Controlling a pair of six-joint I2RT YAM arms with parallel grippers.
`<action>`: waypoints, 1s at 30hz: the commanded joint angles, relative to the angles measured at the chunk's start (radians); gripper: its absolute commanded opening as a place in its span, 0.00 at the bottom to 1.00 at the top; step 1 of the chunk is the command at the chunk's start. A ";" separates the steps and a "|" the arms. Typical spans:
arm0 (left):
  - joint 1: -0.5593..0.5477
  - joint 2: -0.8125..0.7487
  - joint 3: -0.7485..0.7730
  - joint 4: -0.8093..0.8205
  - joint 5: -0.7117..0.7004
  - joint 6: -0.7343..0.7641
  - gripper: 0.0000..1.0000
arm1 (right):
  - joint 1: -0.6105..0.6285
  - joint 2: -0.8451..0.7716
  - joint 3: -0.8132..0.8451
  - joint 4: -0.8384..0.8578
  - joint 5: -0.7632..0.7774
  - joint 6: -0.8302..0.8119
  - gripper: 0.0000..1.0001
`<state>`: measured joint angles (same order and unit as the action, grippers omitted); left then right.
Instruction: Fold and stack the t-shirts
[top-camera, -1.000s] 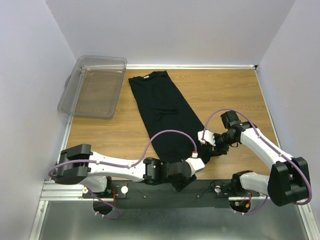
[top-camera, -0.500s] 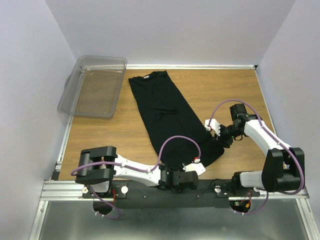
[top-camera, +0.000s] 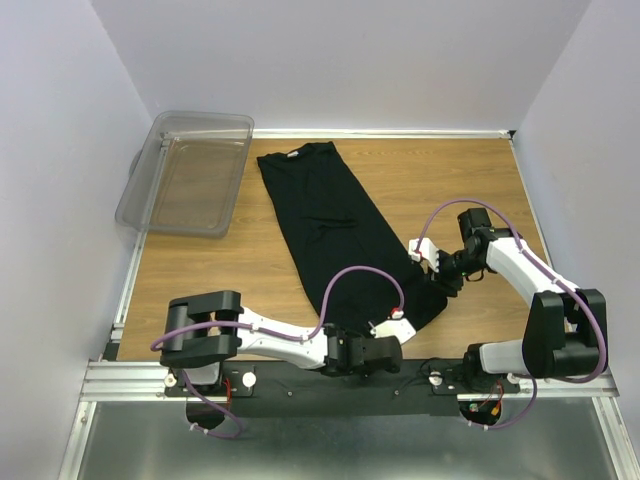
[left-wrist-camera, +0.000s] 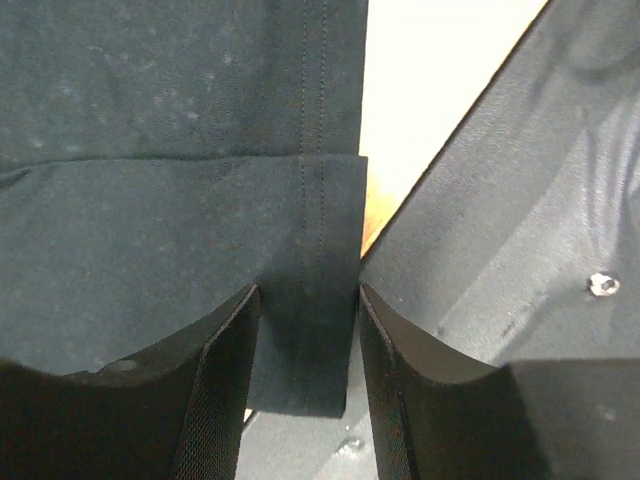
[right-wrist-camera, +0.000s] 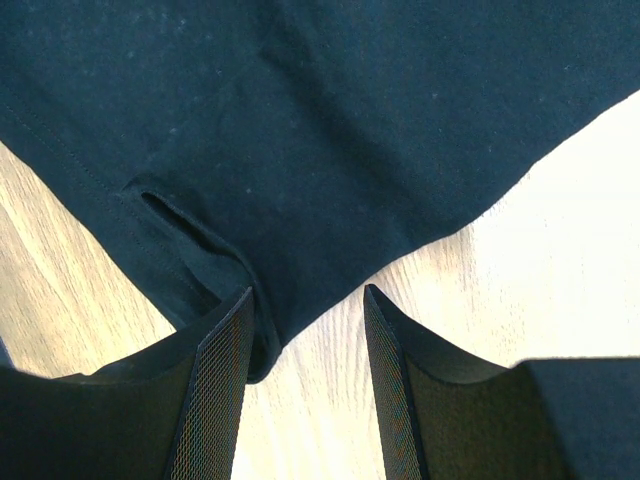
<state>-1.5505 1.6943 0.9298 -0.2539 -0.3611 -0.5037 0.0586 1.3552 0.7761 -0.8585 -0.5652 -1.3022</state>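
Note:
One black t-shirt (top-camera: 335, 225) lies folded into a long narrow strip, running diagonally from the table's back centre to the near edge. My left gripper (top-camera: 386, 338) is open at the shirt's bottom hem. In the left wrist view (left-wrist-camera: 306, 296) its jaws straddle a strip of stitched hem (left-wrist-camera: 310, 250) that hangs over the table edge. My right gripper (top-camera: 446, 279) is open at the shirt's lower right corner. In the right wrist view (right-wrist-camera: 306, 296) that corner (right-wrist-camera: 262, 345) lies against the left finger, with bare wood between the jaws. A small white tag shows at the collar.
A clear plastic bin (top-camera: 185, 180) sits at the back left, overhanging the table's left edge. The wooden table (top-camera: 450, 180) is walled on three sides. The black base rail (top-camera: 330, 385) runs along the near edge, under the left gripper.
My left arm has brought its gripper down to the bottom hem. My right gripper has shifted slightly at the lower right corner.

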 joint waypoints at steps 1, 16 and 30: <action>0.018 0.024 0.023 0.027 0.017 -0.035 0.52 | -0.005 0.010 -0.003 -0.008 -0.039 -0.011 0.55; 0.049 0.068 0.014 0.018 0.076 -0.035 0.44 | -0.005 -0.001 -0.018 -0.010 -0.042 -0.020 0.55; -0.008 0.116 -0.008 -0.038 0.065 -0.085 0.00 | -0.005 -0.011 -0.020 -0.071 -0.042 -0.106 0.55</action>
<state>-1.5383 1.7851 1.0096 -0.2134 -0.3569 -0.5488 0.0586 1.3556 0.7673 -0.8722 -0.5869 -1.3369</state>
